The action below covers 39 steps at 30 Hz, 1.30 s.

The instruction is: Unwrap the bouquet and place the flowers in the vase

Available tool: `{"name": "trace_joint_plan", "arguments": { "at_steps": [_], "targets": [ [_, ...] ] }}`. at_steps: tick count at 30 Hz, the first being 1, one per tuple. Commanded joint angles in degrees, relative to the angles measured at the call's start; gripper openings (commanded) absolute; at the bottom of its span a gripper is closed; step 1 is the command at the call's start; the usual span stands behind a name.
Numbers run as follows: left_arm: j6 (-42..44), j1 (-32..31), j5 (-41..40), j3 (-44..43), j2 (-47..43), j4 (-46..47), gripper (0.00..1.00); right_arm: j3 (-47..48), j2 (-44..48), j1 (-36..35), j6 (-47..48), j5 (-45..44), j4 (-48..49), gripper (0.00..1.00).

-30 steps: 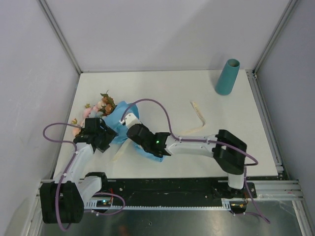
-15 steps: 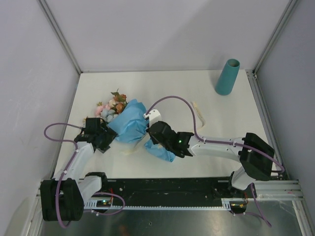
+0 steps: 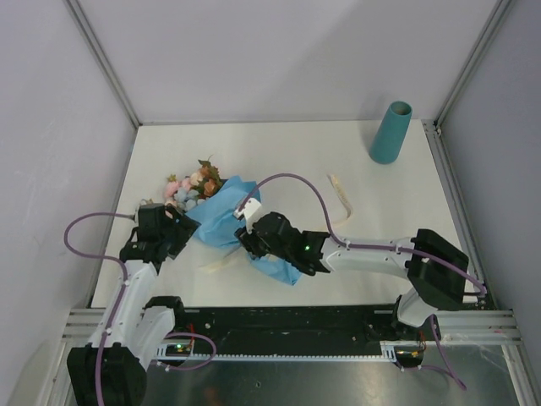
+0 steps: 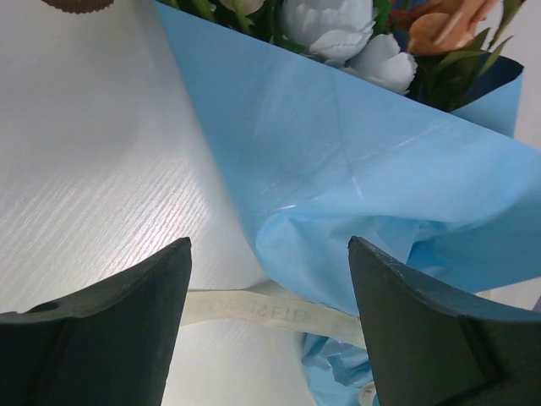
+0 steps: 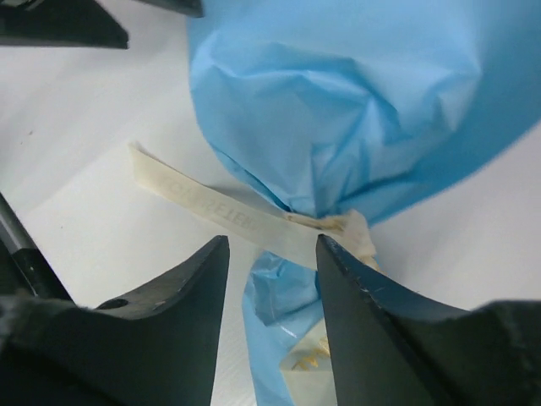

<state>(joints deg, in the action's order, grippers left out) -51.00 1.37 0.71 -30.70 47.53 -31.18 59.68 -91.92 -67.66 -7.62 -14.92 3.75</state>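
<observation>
Both my claws stand open and hold nothing. My left claw gapes wide over the light blue tissue paper, and my right claw has its jaws apart just short of the cream ribbon. The bouquet lies left of centre in the overhead view, flowers pointing to the upper left. It is still wrapped, and the vase stands well apart in the upper right corner of the table.

I judge the main risk to be the pinched neck. If my right claw closes there, it may catch paper together with ribbon. A pull would then tear the tissue or drag the whole bundle instead of loosening it. With my left claw not bracing anything, the bouquet could slide or roll, and the thin stems might snag in the folds.

Only my right wrist view shows the ribbon cinched around the gathered paper; from overhead my arm hides that spot. My left wrist view shows pale blossoms at its top edge. Only the overhead view shows the vase, and a loose strip near the centre.
</observation>
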Motion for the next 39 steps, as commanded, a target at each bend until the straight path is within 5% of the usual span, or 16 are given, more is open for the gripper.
{"name": "trace_joint_plan", "arguments": {
  "at_steps": [1,11,27,39],
  "targets": [
    [0.82,0.44,1.62,0.24,-2.02,0.56,0.81,0.35,-3.74,-1.06,13.39,6.07,6.72,0.54],
    [2.06,0.4,4.33,-0.44,4.17,0.77,0.9,-3.66,-13.78,-3.92,38.27,22.07,19.2,0.54],
    [0.71,0.56,4.04,-0.81,8.83,1.54,0.89,-4.07,-28.77,-8.32,59.13,-3.66,37.53,0.45],
    [-0.44,0.54,3.13,-0.32,9.67,2.51,0.87,-3.61,-24.55,-9.53,56.58,-4.01,35.65,0.02]
  ]
}}
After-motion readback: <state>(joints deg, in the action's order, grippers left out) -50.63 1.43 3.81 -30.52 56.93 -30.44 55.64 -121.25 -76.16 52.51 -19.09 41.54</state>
